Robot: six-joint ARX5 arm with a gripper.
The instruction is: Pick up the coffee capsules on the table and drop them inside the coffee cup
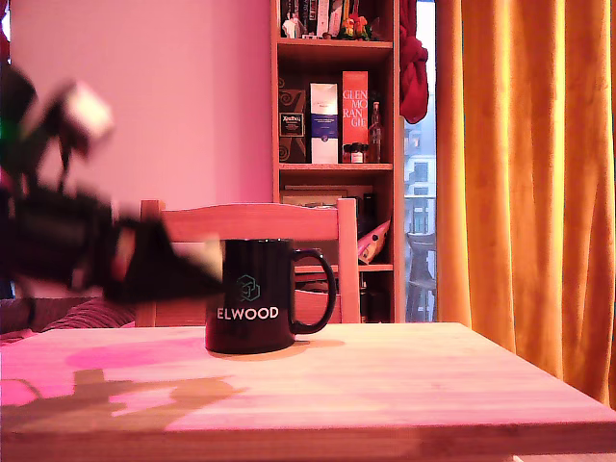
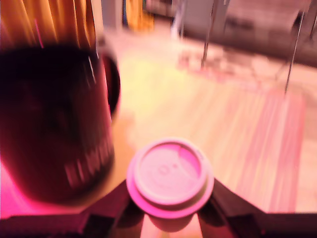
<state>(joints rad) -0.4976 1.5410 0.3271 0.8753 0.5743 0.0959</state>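
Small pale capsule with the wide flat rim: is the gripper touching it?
Touching. In the wrist view the capsule sits clamped between the gripper's two dark fingers, which press against its sides beside the glossy black mug.

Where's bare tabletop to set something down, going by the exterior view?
Free: the table between the coffee cup and the exterior view's right edge, and the front strip ahead of the cup. Crowded: the exterior view's left of the cup, where the end effector holds the coffee capsule beside the cup.
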